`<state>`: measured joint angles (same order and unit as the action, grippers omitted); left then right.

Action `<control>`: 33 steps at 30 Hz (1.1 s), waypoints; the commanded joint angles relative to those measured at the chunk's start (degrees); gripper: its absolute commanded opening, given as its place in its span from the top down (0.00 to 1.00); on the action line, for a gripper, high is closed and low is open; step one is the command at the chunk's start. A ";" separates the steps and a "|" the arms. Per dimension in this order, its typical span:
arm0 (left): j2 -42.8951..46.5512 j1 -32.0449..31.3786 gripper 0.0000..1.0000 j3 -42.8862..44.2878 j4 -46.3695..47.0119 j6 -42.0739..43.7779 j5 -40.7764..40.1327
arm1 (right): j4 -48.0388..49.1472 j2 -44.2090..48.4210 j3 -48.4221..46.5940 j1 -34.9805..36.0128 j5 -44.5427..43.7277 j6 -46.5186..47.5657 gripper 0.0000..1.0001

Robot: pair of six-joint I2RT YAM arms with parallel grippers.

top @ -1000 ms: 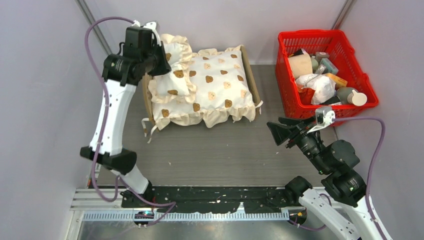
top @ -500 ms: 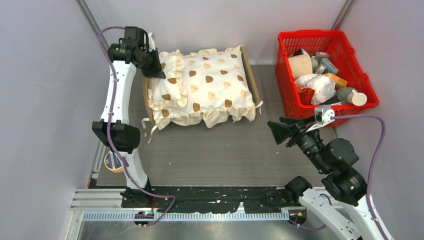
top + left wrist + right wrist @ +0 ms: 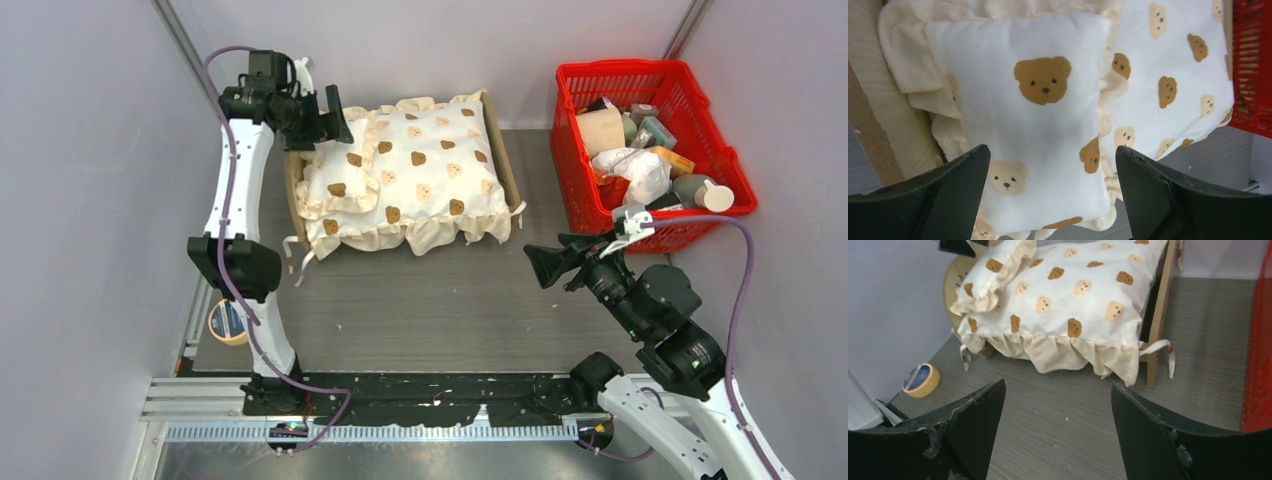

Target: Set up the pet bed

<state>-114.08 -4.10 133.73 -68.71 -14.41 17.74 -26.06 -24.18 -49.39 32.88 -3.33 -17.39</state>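
The pet bed (image 3: 503, 150) is a light-wood frame at the back of the table, mostly covered by a cream bear-print cushion (image 3: 430, 170). A small bear-print pillow (image 3: 340, 175) lies on the cushion at the bed's left end, against the headboard (image 3: 878, 100). My left gripper (image 3: 325, 115) hovers open just above that end. In the left wrist view its fingers straddle the pillow (image 3: 1033, 100) without touching it. My right gripper (image 3: 545, 265) is open over bare table, well short of the bed's side rail (image 3: 1160, 305).
A red basket (image 3: 625, 68) full of assorted items stands at the back right, close to the right arm. A roll of yellow tape (image 3: 228, 322) lies by the left arm's base. Grey walls close in on both sides.
The left gripper has opened and let go of the pillow, which now rests at the headboard end. The right gripper has opened wider and shifted slightly left.
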 commanded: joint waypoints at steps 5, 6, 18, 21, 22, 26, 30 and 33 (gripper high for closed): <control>23.09 -3.33 0.01 -12.30 11.67 -1.41 5.55 | -11.28 -3.66 -5.66 -0.10 -8.41 4.43 0.04; 26.49 -4.66 0.01 -16.30 14.01 -1.36 5.65 | -12.69 -3.71 -6.52 -0.10 -9.62 4.13 0.04; 71.68 -12.16 0.00 -64.85 41.80 -1.74 12.35 | -16.50 2.37 -11.47 -0.10 -14.81 1.13 0.04; 78.52 -12.16 0.01 -71.15 43.05 -0.91 14.24 | -15.82 4.80 -10.49 -0.10 -14.70 0.02 0.05; 80.38 -12.16 0.00 -72.95 43.06 -0.88 13.76 | -15.80 5.69 -10.26 -0.06 -15.26 -0.45 0.04; 85.75 -12.16 0.01 -78.74 43.31 -1.17 13.17 | -15.76 7.39 -9.03 -0.14 -16.70 -0.89 0.04; 87.60 -12.16 0.00 -80.23 42.94 -1.08 12.65 | -15.57 8.03 -8.57 -0.10 -17.37 -1.41 0.05; 87.77 -12.16 0.01 -80.27 42.50 -0.63 12.43 | -15.52 8.10 -8.51 -0.10 -17.58 -1.43 0.04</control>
<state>-26.96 -16.14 53.41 -29.50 -16.03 29.67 -42.50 -16.43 -58.11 32.88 -19.46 -17.98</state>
